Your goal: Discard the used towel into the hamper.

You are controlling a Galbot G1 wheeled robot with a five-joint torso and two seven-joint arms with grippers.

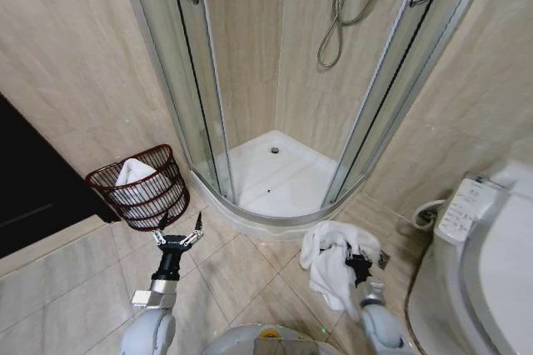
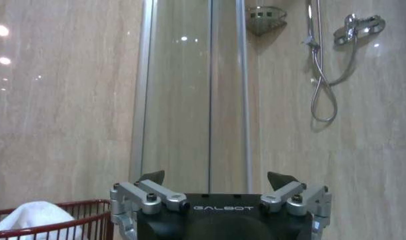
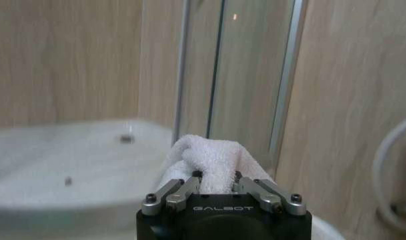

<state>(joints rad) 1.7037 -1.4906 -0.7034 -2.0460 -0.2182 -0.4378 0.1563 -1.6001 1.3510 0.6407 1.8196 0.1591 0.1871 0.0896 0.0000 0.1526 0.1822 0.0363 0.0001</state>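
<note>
White terry towel (image 1: 333, 265) pinched in the closed right gripper (image 1: 360, 265), bunched and draping toward the floor tiles, well to the right of the hamper (image 1: 143, 188), so presumably lifted for carrying across. Left gripper (image 1: 176, 237) spread wide and empty just in front of the hamper. Already holds another white cloth (image 1: 132, 173) inside its reddish-brown wire bars.

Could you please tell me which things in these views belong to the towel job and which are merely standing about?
Job:
- white towel, clamped in the right gripper
- hamper, already holding something white
- left gripper, open, near the hamper

Standing about:
- shower enclosure
- shower hose
- toilet
</note>
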